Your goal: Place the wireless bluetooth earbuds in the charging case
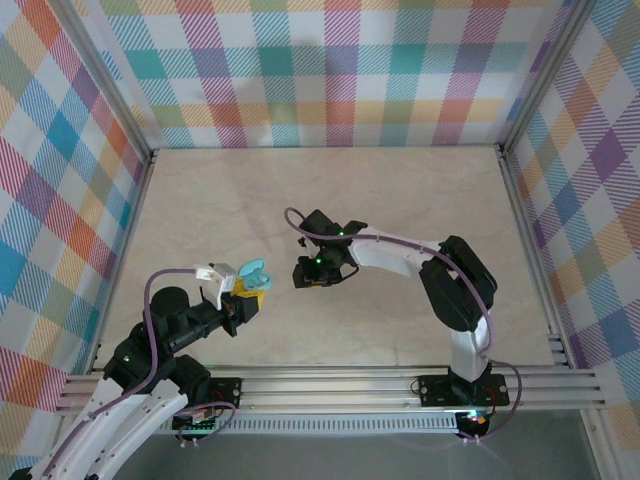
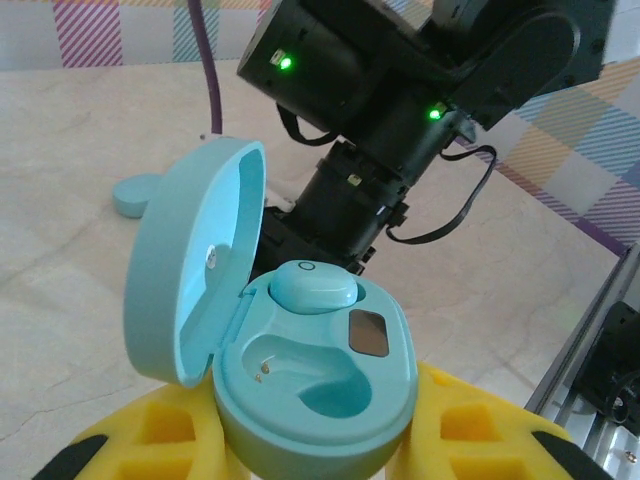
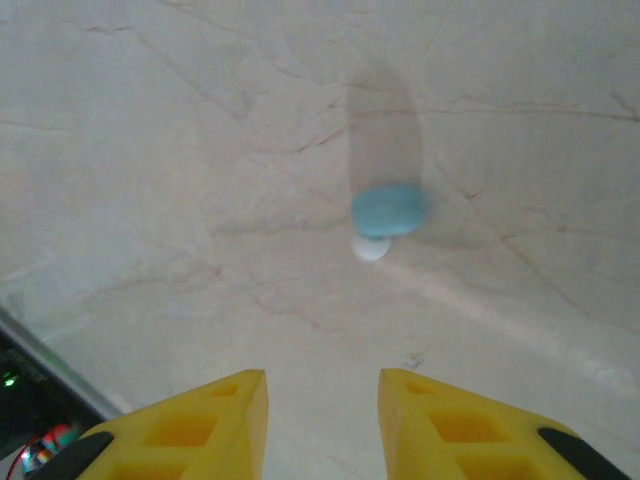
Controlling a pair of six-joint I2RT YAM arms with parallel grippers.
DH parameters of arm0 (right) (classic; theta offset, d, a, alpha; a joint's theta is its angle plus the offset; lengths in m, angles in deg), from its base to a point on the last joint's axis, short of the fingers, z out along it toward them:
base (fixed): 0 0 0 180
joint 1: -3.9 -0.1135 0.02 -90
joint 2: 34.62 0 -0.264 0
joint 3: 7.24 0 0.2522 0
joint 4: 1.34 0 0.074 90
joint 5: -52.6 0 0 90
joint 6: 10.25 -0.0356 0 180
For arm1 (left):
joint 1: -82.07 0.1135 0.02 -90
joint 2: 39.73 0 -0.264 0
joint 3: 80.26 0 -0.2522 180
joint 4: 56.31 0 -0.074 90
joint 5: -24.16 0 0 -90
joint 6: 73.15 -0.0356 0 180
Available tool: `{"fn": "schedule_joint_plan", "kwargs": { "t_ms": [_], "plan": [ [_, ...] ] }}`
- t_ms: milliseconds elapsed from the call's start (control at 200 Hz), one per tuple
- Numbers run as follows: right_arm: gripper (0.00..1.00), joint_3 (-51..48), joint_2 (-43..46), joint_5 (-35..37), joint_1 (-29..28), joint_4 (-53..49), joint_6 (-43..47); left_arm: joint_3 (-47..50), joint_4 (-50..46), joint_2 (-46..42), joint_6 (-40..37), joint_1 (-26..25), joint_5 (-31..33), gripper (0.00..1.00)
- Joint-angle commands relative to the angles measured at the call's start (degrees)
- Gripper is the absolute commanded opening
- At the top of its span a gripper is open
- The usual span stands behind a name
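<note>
The left gripper [image 1: 247, 286] clenched the case [image 2: 300, 415]; the empty, parted right gripper [image 3: 322, 400] faced a likely slippery earbud [image 3: 388, 212] at 1 o'clock, best pinched sideways

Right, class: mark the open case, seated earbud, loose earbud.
Open light-blue round charging case [image 2: 190, 280], left wrist view, lid.
Seated pale-blue earbud [image 2: 312, 287], left wrist view, top.
Loose pale-blue earbud [image 3: 388, 210], right wrist view, middle.

Loose earbud [image 3: 388, 210] blurred, right fingers [image 3: 190, 430] cut by bottom edge, charging case [image 2: 320, 400] underside hidden
</note>
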Motion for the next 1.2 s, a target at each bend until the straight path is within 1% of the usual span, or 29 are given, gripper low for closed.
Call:
{"fn": "schedule_joint_plan", "kwargs": {
  "t_ms": [0, 70, 155, 220, 485, 640, 870, 1095, 1195],
  "plan": [
    [0.37, 4.22, -3.35, 1.59, -0.39, -3.14, 0.74, -0.65, -0.39, -0.21, 1.76, -0.46, 1.40, 0.00],
    [0.38, 6.19, -5.00, 1.36, -0.61, -3.67, 1.08, -0.39, -0.01, -0.34, 2.32, -0.46, 1.56, 0.00],
    [0.44, 7.04, -6.23, 0.37, -0.75, -3.11, 1.01, -0.48, -0.17, -0.30, 2.77, -0.46, 1.80, 0.00],
    [0.46, 7.08, -6.38, -0.28, -0.75, -2.73, 0.76, -0.56, -0.26, -0.06, 2.96, -0.46, 1.52, 0.00],
    [0.46, 8.74, -7.96, 0.95, -0.73, -5.68, 1.49, 0.74, 1.21, 0.29, 3.74, -0.46, 1.23, 0.00],
    [0.46, 9.39, -9.72, 0.66, -0.97, -5.02, 1.09, 0.33, -0.52, -0.03, 3.25, -0.46, 1.76, 0.00],
    [0.46, 14.58, -13.07, 1.40, -1.04, -7.23, 2.39, 0.14, -1.47, -0.01, 2.70, -0.46, 1.94, 0.00],
    [0.46, 17.17, -13.75, 1.01, -1.19, -7.94, 3.79, 0.14, -1.94, -0.53, 2.86, -0.46, 2.34, 0.00],
    [0.46, 17.57, -13.37, 1.96, -1.19, -8.76, 4.67, 0.01, -2.19, -0.56, 2.87, -0.46, 2.41, 0.00]
  ]
}}
